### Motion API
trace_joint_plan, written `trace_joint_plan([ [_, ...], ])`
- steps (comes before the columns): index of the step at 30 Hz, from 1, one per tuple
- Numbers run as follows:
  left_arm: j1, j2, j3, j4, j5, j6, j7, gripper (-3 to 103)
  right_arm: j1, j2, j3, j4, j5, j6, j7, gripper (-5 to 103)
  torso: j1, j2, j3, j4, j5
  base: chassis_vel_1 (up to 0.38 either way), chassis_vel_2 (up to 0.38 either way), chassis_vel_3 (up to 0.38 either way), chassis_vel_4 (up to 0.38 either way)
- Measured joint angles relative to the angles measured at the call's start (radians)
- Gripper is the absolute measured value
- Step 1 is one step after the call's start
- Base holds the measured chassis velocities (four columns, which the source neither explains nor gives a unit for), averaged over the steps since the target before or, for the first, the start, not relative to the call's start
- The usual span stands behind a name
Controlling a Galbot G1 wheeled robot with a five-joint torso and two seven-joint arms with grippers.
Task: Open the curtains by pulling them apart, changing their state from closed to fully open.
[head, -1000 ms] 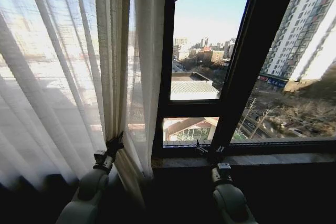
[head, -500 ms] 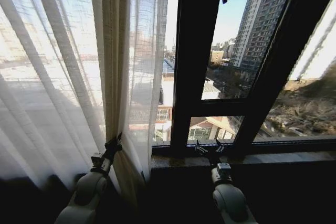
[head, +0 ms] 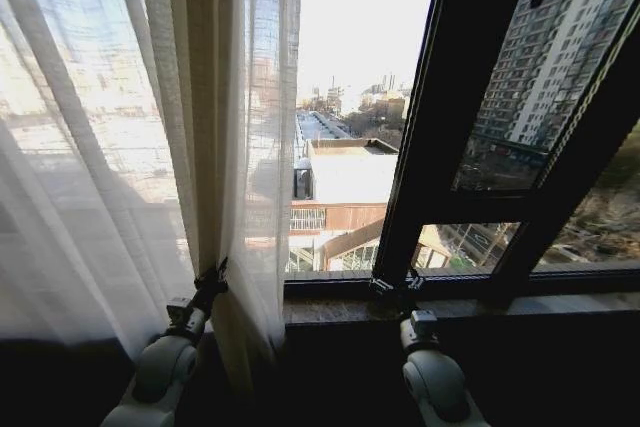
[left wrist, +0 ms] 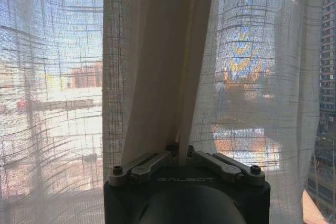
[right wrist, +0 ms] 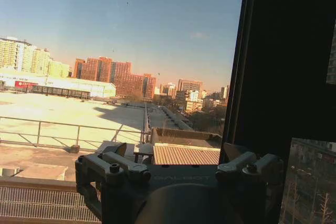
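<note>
The curtains (head: 120, 147) hang over the left part of the window, gathered into a beige bunch of pleats beside the bare glass, with the sheer fabric spreading out further left. The left tool (head: 212, 282) sits low at that bunch, its fingers pinched together on a fold of the fabric; in the left wrist view the pleat (left wrist: 163, 66) rises straight out of the clamped left tool (left wrist: 179, 151). The right tool (head: 397, 290) rests near the window sill (head: 560, 304), fingers spread and holding nothing, in front of the dark window frame (head: 440, 117).
</note>
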Motion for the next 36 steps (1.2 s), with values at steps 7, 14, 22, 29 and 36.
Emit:
trace_joint_plan([
  [7, 0.009, -0.002, -0.005, -0.006, -0.001, -0.001, 0.001, 0, 0.010, -0.001, -0.017, -0.003, 0.025, 0.015, 0.022, 100, 0.000, 0.000, 0.000, -0.0001, -0.0004, 0.345, 0.355, -0.345, -0.353],
  [14, 0.029, -0.008, -0.016, -0.018, -0.001, -0.001, 0.001, 0, 0.016, -0.006, -0.025, -0.006, 0.048, 0.018, 0.033, 100, 0.000, 0.000, 0.000, 0.0000, -0.0008, 0.204, 0.207, -0.216, -0.231],
  [22, 0.045, -0.013, -0.031, -0.032, -0.003, 0.000, 0.000, 0, 0.022, -0.007, -0.033, -0.014, 0.048, -0.002, 0.032, 100, 0.000, 0.000, 0.000, -0.0005, 0.0008, -0.002, -0.017, 0.001, 0.002],
  [29, 0.060, -0.027, -0.063, -0.049, -0.021, 0.004, -0.008, 0, 0.030, -0.006, -0.061, -0.021, 0.047, -0.010, 0.030, 100, 0.000, 0.000, 0.000, 0.0001, -0.0006, -0.013, -0.017, 0.013, 0.008],
  [36, 0.047, -0.038, -0.106, -0.048, -0.040, 0.022, -0.121, 0, 0.037, -0.011, -0.075, -0.021, 0.046, -0.011, 0.017, 100, 0.000, 0.000, 0.000, -0.0002, 0.0000, 0.000, 0.000, 0.000, 0.000],
])
